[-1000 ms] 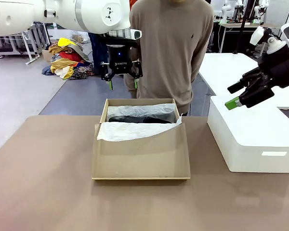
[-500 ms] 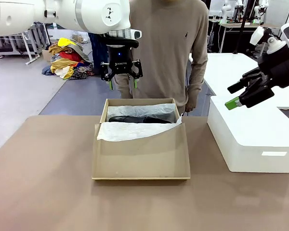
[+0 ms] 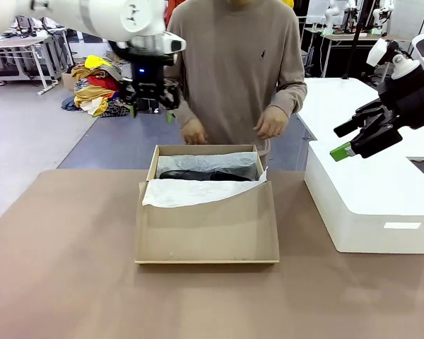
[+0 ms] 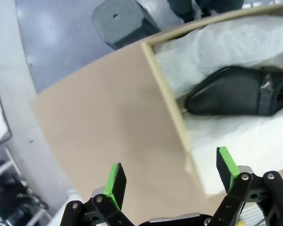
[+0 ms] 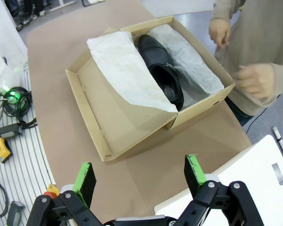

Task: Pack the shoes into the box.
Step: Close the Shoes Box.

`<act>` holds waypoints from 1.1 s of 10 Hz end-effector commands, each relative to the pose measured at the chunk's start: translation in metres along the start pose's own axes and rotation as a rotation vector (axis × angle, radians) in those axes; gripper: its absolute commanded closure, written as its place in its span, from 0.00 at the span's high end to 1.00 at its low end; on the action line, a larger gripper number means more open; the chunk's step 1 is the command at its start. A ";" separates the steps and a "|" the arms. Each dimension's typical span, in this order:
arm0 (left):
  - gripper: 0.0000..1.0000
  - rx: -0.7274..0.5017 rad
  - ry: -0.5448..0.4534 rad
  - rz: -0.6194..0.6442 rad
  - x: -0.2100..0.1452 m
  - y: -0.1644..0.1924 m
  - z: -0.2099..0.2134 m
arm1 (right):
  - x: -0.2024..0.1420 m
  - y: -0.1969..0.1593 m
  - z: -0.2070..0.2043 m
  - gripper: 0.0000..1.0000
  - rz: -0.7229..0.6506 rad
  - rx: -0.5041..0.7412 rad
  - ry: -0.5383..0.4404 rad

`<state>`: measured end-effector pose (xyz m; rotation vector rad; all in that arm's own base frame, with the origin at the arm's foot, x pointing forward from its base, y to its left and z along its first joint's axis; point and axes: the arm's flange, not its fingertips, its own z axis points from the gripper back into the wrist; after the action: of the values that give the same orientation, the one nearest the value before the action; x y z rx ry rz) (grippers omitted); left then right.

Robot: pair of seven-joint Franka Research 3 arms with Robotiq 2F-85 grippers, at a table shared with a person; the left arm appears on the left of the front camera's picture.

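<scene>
- A shallow brown cardboard box (image 3: 206, 236) sits open in the middle of a brown tabletop (image 3: 63, 282). It is lined with white tissue paper (image 3: 191, 192).
- Glossy black leather shoes (image 3: 208, 175) lie inside the box, in its far half, between folds of the paper.
- The left tool (image 3: 152, 113) hangs high near the box's far left corner, its green-padded fingers spread and holding nothing.
- The right tool (image 3: 345, 140) hovers over a large white plastic bin (image 3: 371, 212) to the right of the box, its fingers apart and empty.
- A person in a beige sweater stands at the far side of the tabletop, with hands (image 3: 193, 131) held just behind the box.
</scene>
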<state>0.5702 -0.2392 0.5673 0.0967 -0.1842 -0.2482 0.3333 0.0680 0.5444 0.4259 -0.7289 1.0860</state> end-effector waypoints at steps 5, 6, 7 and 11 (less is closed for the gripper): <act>1.00 -0.170 -0.004 -0.500 -0.037 0.106 -0.027 | 0.001 -0.002 -0.001 1.00 0.003 0.014 -0.028; 1.00 -0.179 -0.007 -0.569 -0.038 0.116 -0.031 | 0.001 -0.002 -0.001 1.00 0.003 0.014 -0.028; 1.00 -0.189 -0.010 -0.626 -0.039 0.123 -0.033 | 0.001 -0.002 -0.001 1.00 0.003 0.014 -0.028; 1.00 -0.191 -0.012 -0.672 -0.034 0.123 -0.037 | 0.001 -0.002 -0.001 1.00 0.003 0.014 -0.028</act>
<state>0.5739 -0.1144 0.5388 -0.0622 -0.1394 -0.9299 0.3334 0.0680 0.5444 0.4258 -0.7289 1.0859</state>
